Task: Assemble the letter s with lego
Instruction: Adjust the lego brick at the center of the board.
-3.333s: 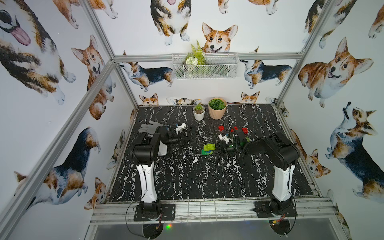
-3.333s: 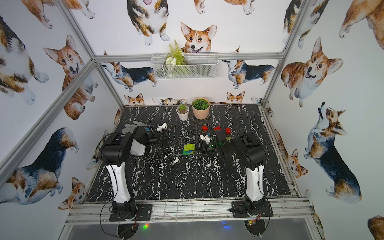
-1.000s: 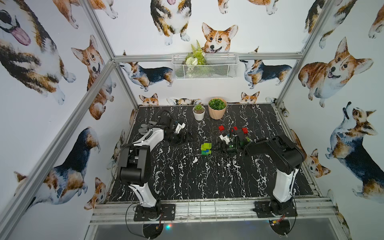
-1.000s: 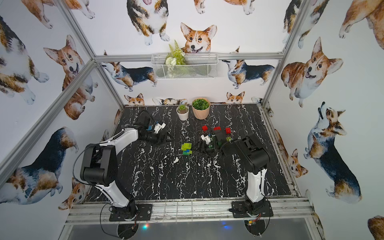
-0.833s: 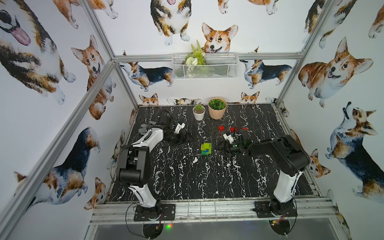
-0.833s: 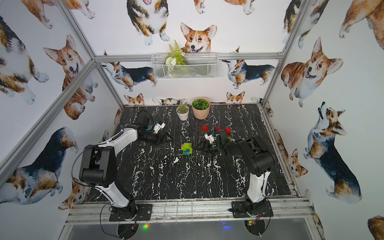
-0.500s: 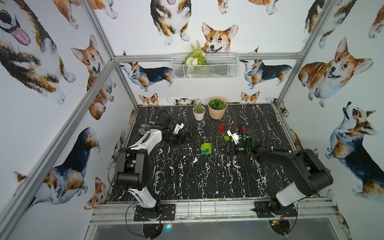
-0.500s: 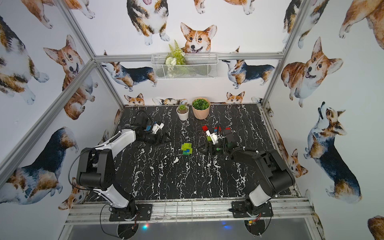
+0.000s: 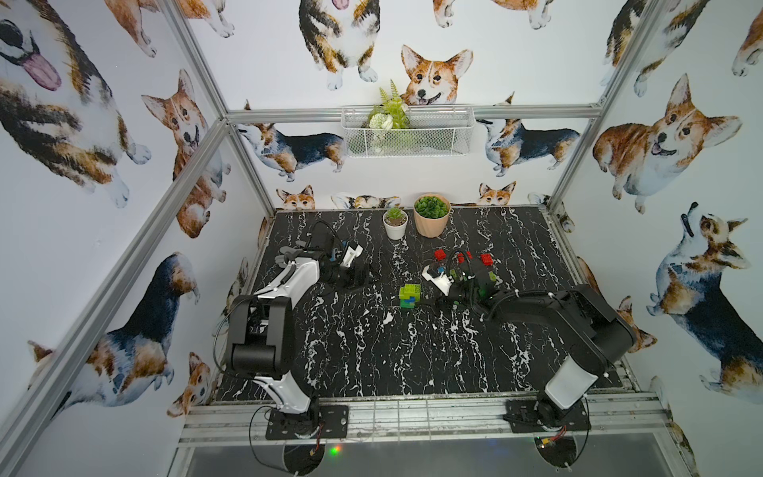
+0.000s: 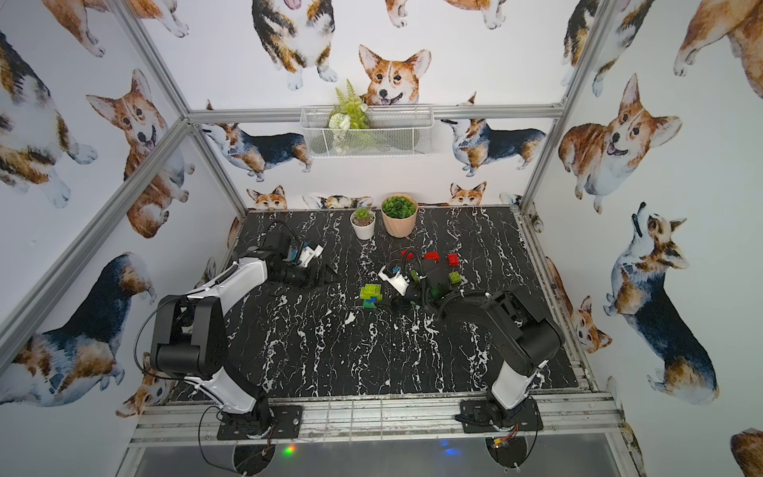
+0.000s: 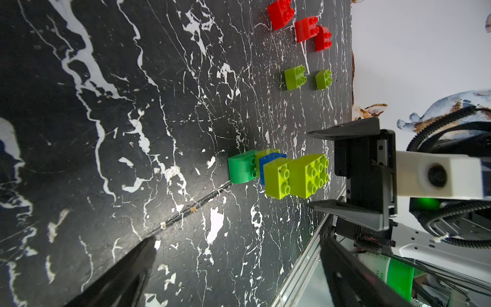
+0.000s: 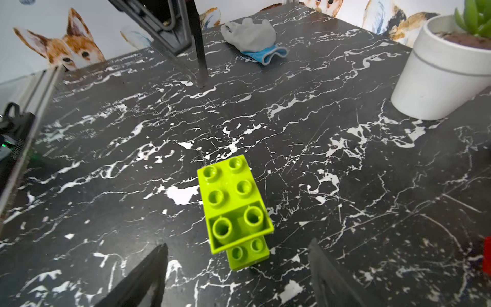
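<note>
Lego is standing as a small stack near the middle of the black marbled table. In the left wrist view we are seeing a dark green brick and a blue brick low in it, with lime green bricks on top. The right gripper is sitting right at the stack with its jaws spread to either side of the top lime bricks. A gap is showing on both sides, so it is gripping nothing. The left gripper is hanging well apart from the stack toward the table's left side, its jaws gaping wide and empty. Toward the back of the table from the right gripper, three red bricks and two loose lime green bricks are lying flat. A white pot and a peach pot are standing at the back edge, and a grey glove is lying near the table's left edge.
</note>
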Available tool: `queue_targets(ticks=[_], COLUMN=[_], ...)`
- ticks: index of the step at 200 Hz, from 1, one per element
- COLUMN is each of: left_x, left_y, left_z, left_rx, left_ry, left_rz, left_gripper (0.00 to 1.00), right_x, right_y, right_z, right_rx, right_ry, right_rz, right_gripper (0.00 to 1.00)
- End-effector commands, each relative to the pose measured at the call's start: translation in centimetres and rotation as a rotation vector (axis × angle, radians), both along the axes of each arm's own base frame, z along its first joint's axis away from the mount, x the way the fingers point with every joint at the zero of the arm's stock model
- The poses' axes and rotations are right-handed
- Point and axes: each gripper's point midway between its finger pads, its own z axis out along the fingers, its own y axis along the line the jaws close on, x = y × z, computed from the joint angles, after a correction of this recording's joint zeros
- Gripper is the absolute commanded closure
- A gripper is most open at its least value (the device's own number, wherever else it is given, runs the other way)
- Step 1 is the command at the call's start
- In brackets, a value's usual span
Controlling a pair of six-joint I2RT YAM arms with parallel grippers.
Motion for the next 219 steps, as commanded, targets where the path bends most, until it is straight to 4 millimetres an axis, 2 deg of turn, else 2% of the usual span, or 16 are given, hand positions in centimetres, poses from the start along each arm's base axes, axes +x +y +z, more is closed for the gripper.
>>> queue_targets(ticks=[1, 50, 89, 134, 143, 219], left_x=[-0.5, -0.4, -0.5, -0.6, -0.6, -0.8], left_y=[0.2, 0.1, 0.2, 0.3, 0.3, 0.4], left_z=[0.1, 0.3, 0.2, -0.4, -0.4, -0.7], left_rx=[-0.003, -0.011, 0.000, 0.007, 0.007, 0.018], left_ry=[-0.004, -0.010, 0.002, 0.017, 0.018, 0.029], left_rz=[-0.019, -0.028, -0.047, -0.053, -0.053, -0.062], left_gripper=[0.00, 0.00, 0.00, 0.00, 0.00, 0.00], right_x=[0.2, 0.0, -0.3, -0.2, 0.1, 0.5], right_y=[1.0, 2.0, 1.5, 2.0, 2.1, 2.6], right_z=[0.6, -0.2, -2.3, -2.6, -2.6, -2.8], right_rx=[-0.010, -0.065, -0.181, -0.204, -0.204, -0.225], right_ry=[-0.122, -0.104, -0.110, -0.112, -0.116, -0.082], right_rz=[0.076, 0.146, 0.178, 0.189, 0.184, 0.190], right_gripper=[0.19, 0.30, 0.35, 0.36, 0.41, 0.55])
